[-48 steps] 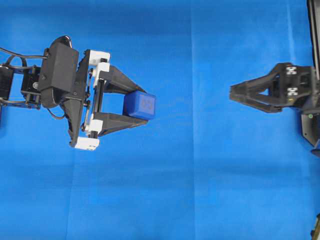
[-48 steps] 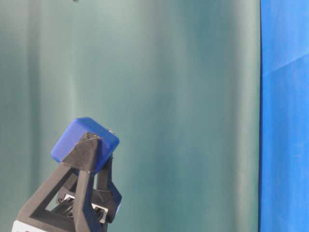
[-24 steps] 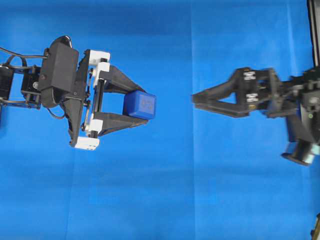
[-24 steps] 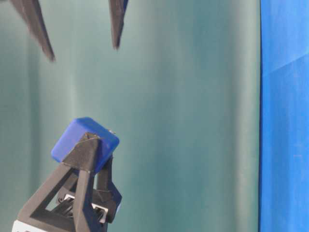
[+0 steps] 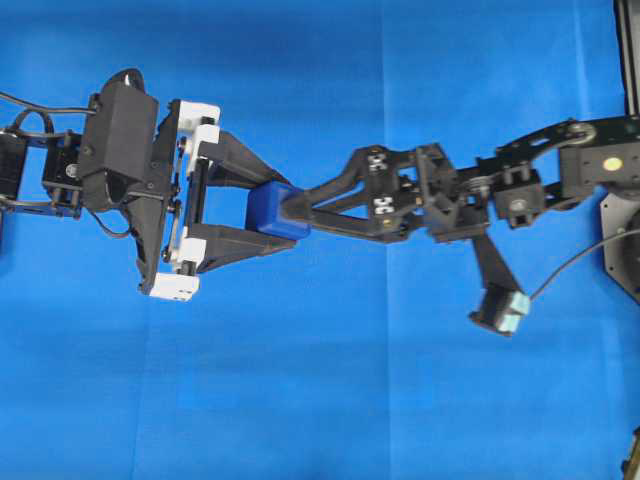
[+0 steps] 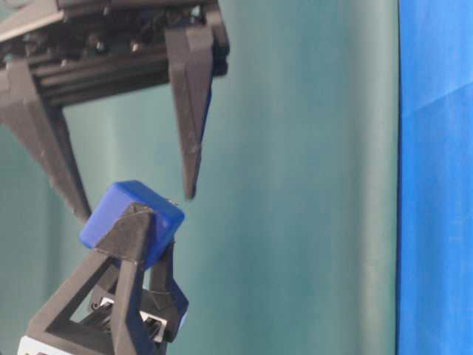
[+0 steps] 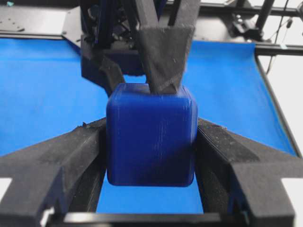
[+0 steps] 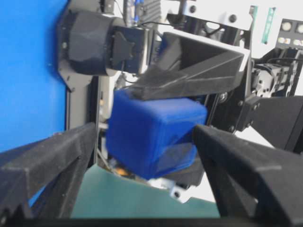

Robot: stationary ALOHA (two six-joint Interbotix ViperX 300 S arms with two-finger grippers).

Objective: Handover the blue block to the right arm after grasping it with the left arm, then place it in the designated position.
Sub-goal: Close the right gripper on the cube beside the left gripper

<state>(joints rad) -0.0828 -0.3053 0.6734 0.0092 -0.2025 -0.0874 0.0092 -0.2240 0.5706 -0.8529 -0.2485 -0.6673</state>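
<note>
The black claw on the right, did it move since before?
Yes. The right gripper crossed the blue cloth leftward to the blue block held by the unmoved left gripper.

The blue block point(image 7: 150, 135) looks like smooth matt plastic with faint fine lines. Gripping it, the left tool point(image 7: 150, 156) has fingers point(image 7: 57, 161) of rough, grainy black plastic (white plastic at their bases). Below, the table's cloth point(image 5: 330, 380) is matt, faintly creased.

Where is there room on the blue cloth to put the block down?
The blue cloth is bare below both arms and above them. The middle is crowded: the left gripper holds the blue block, and the right gripper's open fingers straddle it.
</note>
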